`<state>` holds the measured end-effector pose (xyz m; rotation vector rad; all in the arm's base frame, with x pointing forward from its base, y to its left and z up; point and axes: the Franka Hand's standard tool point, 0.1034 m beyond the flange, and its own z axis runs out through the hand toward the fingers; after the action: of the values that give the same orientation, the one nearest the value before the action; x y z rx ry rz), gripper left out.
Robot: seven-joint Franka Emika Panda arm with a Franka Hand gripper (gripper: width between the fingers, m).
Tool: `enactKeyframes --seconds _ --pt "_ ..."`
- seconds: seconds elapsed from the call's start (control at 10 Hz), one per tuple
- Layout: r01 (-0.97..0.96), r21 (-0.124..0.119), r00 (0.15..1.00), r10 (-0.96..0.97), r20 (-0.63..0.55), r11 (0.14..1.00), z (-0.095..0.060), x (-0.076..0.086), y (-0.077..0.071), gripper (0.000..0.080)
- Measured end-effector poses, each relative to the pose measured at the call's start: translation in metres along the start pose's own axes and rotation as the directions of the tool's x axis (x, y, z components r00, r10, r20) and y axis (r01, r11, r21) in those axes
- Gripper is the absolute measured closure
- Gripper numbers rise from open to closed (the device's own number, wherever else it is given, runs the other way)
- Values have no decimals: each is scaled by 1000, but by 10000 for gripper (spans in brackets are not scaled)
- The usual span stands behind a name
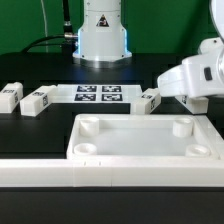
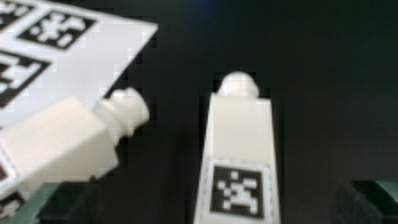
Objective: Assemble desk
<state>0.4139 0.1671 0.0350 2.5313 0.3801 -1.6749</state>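
Starting from the exterior view's left, two of the desk's little block legs, the far-left leg [image 1: 8, 97] and the second leg [image 1: 38, 99], lie on their sides on the black table [image 1: 40, 125], well apart from the arm. Next along is the marker board [image 1: 98, 94], flat in front of the robot's base. Just past it lies the third leg [image 1: 150, 100], and over the fourth, further right, hangs the gripper [image 2: 215, 202], its claw spread wide with nothing in it. The wrist view looks down between the dark fingertips [image 2: 370, 198] at the tagged leg [image 2: 240, 130], which lies lengthwise with its peg [image 2: 240, 82] pointing away. The neighbouring leg [image 2: 71, 145] sits just beside it at a slant, close to the board; these two are the third and fourth legs seen from outside. In front of all this lies the desk panel [image 1: 135, 135], rim up, its corner sockets [image 1: 92, 124] open and empty, with the border rail [image 1: 60, 178] along the near edge. To my eye the legs are light, stiff, smooth plastic, not fragile but apt to twist or slip in a poor pinch. The place to grip is across the two long flat sides at mid-length, keeping clear of the peg, since that end looks meant for a socket. The panel looks too broad for the claw and is best left lying — only its rim offers any hold.
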Motion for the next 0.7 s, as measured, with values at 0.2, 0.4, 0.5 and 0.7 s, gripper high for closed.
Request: enactKeyframes --seconds 0.2,0.4,0.5,0.7 --pt "10 2 1000 -11 19 1000 -2 7 0 150" --pt "14 4 1000 -14 -2 1000 -1 13 -1 150" --pt "15 4 1000 -15 -19 1000 1 19 -3 150" --pt "17 0 999 -17 -36 1000 6 25 -6 150"
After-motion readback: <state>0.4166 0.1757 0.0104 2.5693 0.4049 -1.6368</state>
